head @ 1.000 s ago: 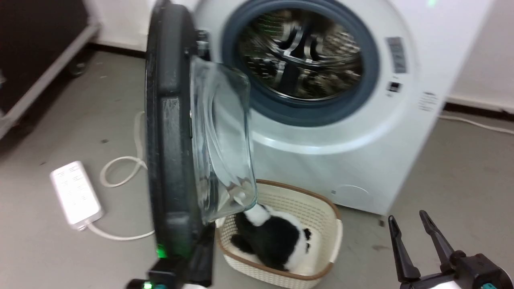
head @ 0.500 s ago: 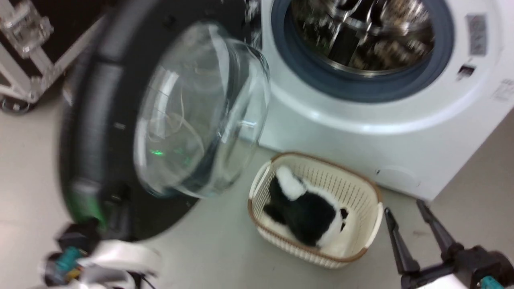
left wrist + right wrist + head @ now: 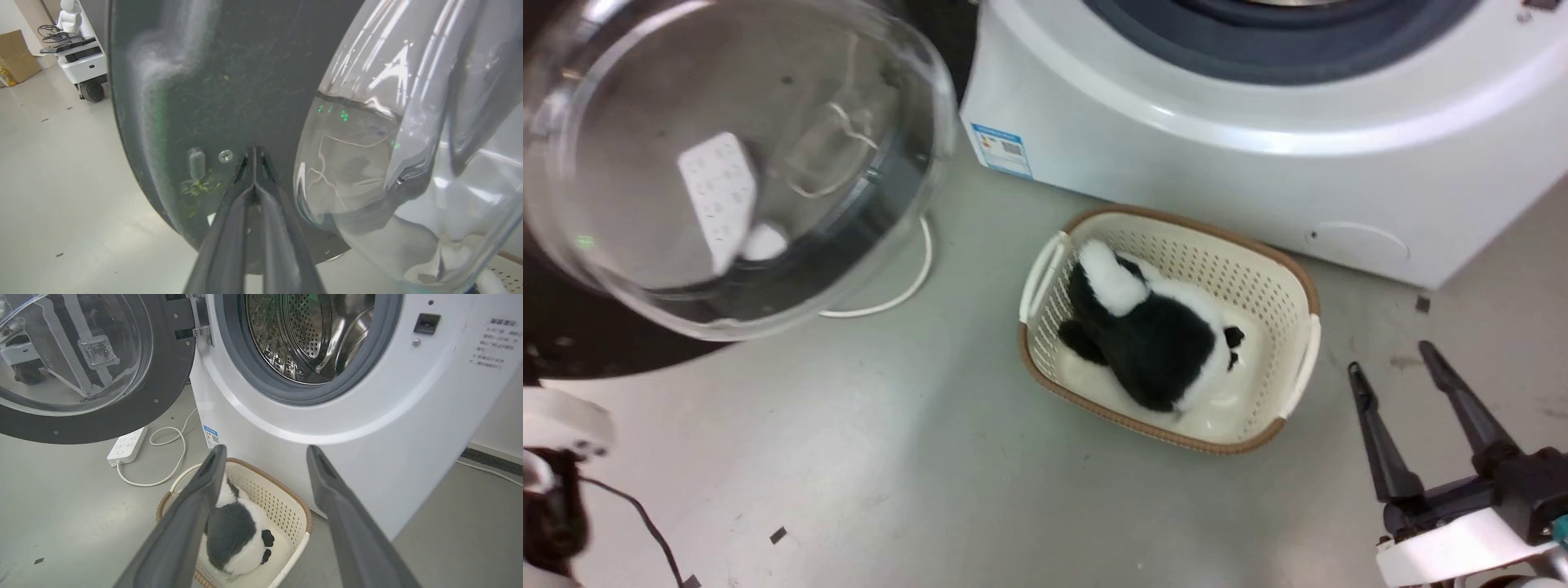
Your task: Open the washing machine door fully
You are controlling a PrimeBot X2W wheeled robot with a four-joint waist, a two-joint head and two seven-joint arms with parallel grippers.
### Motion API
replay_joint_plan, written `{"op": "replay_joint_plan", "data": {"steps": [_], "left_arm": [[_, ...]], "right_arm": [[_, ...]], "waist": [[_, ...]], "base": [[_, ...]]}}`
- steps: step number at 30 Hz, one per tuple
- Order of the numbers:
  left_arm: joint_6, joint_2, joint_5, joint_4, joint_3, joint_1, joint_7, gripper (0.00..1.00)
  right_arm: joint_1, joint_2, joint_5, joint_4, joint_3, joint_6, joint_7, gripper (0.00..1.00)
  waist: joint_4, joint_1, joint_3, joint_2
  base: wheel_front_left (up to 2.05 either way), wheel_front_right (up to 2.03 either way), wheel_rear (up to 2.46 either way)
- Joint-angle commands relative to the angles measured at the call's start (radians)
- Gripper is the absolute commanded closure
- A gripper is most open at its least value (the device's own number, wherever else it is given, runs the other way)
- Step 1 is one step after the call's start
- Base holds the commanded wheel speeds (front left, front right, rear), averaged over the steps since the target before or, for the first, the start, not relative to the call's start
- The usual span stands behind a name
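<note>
Left wrist view: the left gripper (image 3: 253,153) is being held clenched, its two dark fingers pinched tip to tip with nothing between them. The tips are apparently being pressed against the inner face of the very large, round, glossy black washing machine door (image 3: 229,73), just beside its bulging clear glass bowl at the frame's right. The closed fingers are probably being used as a blunt pusher, since no grasp is needed to swing the panel outward.

In the right wrist view the door is being shown at the upper left, standing wide on its metal hinge (image 3: 200,318) and well clear of the grey-rimmed steel drum (image 3: 302,335). The opening is judged nearly or fully done.

The right gripper (image 3: 1390,359) is being held released and idle, fingers spread, at the head view's lower right. It is apart from the cream perforated laundry basket (image 3: 1168,219), in which a black-and-white plush toy (image 3: 1152,335) is lying.
</note>
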Motion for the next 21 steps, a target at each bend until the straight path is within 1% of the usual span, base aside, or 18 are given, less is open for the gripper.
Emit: {"op": "replay_joint_plan", "data": {"steps": [1, 7, 9, 12, 15, 17, 21], "left_arm": [[-0.010, 0.013, -0.009, 0.029, 0.012, -0.033, -0.014, 1.00], [-0.043, 0.062, -0.021, 0.158, 0.035, -0.105, -0.052, 1.00], [-0.048, 0.066, -0.019, 0.184, 0.038, -0.114, -0.066, 1.00], [-0.059, 0.056, -0.005, 0.191, 0.029, -0.108, -0.087, 1.00], [-0.077, 0.036, 0.024, 0.153, 0.014, -0.087, -0.100, 1.00], [-0.084, 0.016, 0.057, 0.100, 0.002, -0.062, -0.104, 1.00], [-0.084, -0.068, 0.126, -0.076, -0.003, 0.016, -0.105, 1.00]], "right_arm": [[-0.016, -0.008, 0.000, -0.006, -0.007, 0.001, -0.001, 0.00], [-0.027, -0.004, -0.004, -0.008, -0.007, 0.001, -0.003, 0.00], [-0.029, 0.002, -0.004, -0.006, -0.010, 0.001, -0.006, 0.00], [-0.028, 0.011, -0.005, 0.002, -0.013, 0.001, -0.011, 0.00], [-0.025, 0.021, -0.006, 0.015, -0.019, 0.001, -0.018, 0.00], [-0.021, 0.032, -0.006, 0.025, -0.028, 0.001, -0.023, 0.00], [-0.015, 0.052, -0.008, 0.047, -0.042, 0.001, -0.030, 0.00]], "waist": [[-0.023, -0.0003, 0.027, 0.0000], [-0.049, -0.0003, 0.043, 0.0000], [-0.057, -0.0003, 0.040, 0.0000], [-0.065, -0.0003, 0.022, 0.0000], [-0.072, -0.0003, -0.010, 0.0000], [-0.077, -0.0003, -0.039, 0.0000], [-0.098, -0.0003, -0.108, 0.0000]], "base": [[0.00, 0.00, 0.00], [0.00, 0.00, 0.00], [0.00, 0.00, 0.00], [0.00, 0.00, 0.00], [0.00, 0.00, 0.00], [0.00, 0.00, 0.00], [0.00, 0.00, 0.00]]}}
